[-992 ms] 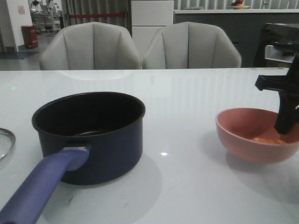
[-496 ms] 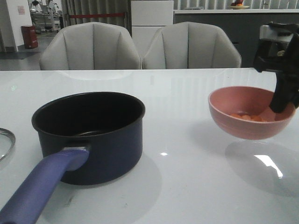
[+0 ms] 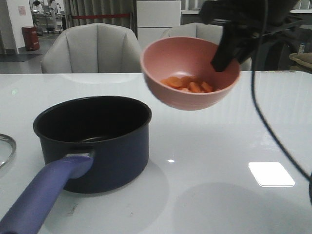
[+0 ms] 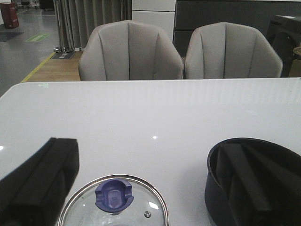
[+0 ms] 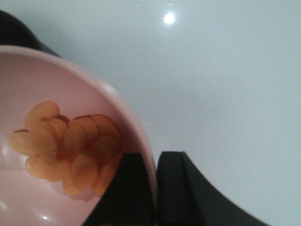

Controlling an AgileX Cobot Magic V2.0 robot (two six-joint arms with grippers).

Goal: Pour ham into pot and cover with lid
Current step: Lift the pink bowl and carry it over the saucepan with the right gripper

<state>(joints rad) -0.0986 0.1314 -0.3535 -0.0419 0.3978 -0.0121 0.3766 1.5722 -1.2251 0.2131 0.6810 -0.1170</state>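
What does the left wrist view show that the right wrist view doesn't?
Only the left wrist view shows the glass lid lying flat on the table, the dark pot beside it, and two grey chairs behind the table. Only the right wrist view shows the pink bowl with the orange ham pieces inside, its rim pinched by the right pincer. Both views share the white table surface.

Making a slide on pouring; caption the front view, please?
Right pincer holds the pink bowl of ham aloft beside the empty pot.
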